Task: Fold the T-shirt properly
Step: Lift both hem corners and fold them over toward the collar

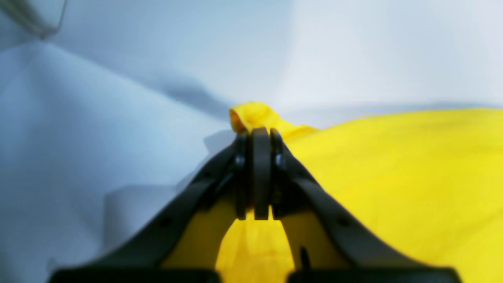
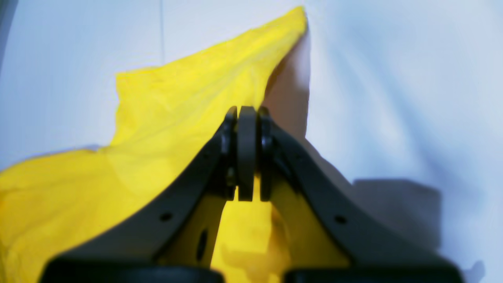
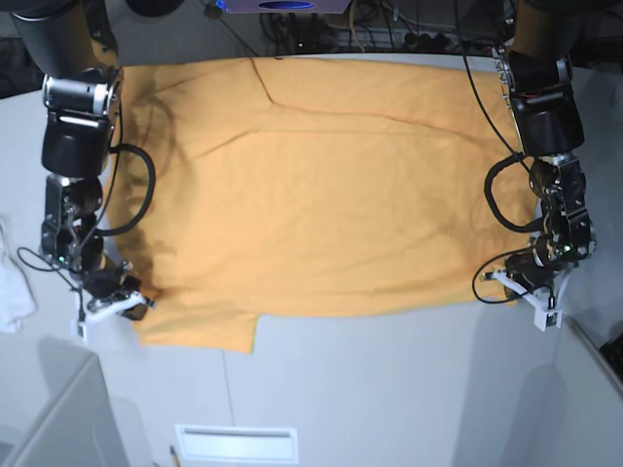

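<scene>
The T-shirt (image 3: pixel 321 185) is soft matt cloth; both tools look like matt black plastic.

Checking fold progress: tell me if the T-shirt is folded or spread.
Mostly spread. The T-shirt lies nearly flat across the table, one layer wide, no fold made yet. Both shut grippers, left and right, pinch its near corners.

One T-shirt (image 3: pixel 311 185), two grippers, left (image 1: pixel 254 135) and right (image 2: pixel 247 114), one white cloth (image 3: pixel 12 292).

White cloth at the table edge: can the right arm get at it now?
Probably not yet: the right claw is shut on the T-shirt, so it must let go first. The white cloth lies at the far left edge, unobstructed.
</scene>
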### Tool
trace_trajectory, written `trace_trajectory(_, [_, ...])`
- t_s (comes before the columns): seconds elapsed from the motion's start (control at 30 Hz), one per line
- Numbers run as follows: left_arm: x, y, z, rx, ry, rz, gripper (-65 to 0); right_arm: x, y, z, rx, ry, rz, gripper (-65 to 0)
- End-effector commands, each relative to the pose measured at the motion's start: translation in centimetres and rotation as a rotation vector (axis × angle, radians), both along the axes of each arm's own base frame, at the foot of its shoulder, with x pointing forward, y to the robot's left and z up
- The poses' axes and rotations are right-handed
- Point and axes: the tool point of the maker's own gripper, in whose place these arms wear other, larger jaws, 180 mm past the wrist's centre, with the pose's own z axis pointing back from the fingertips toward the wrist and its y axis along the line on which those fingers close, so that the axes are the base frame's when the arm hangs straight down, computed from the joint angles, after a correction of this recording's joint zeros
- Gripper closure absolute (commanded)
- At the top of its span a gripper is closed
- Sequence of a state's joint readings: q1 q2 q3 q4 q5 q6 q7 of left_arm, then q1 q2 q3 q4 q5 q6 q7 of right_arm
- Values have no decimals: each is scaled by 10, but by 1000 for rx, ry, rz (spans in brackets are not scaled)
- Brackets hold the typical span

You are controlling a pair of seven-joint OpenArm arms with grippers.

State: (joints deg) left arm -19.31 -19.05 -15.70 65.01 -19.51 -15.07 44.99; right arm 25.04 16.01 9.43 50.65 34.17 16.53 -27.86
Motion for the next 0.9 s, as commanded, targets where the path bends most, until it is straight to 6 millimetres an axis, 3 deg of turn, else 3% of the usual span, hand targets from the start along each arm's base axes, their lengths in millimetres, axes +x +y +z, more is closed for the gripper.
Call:
trace_trajectory(0.0, [15, 7, 28, 24, -70, -1, 0, 17, -5, 31, 3, -88, -8, 0])
trace_trajectory(0.17, [21, -6, 47, 32, -119, -27, 0, 4, -10, 27, 4, -66, -11, 0])
trace_trajectory(0.43, [5, 2, 59, 14, -158, 26, 0, -14, -18, 37, -14, -65, -9, 0])
trace_trajectory(0.67, [-23, -10, 50, 42, -147, -1, 0, -29, -13, 43, -44, -87, 18, 0])
trace_trajectory(0.87, [-24, -15, 68, 69, -196, -21, 0, -28, -11, 56, -62, -124, 29, 0])
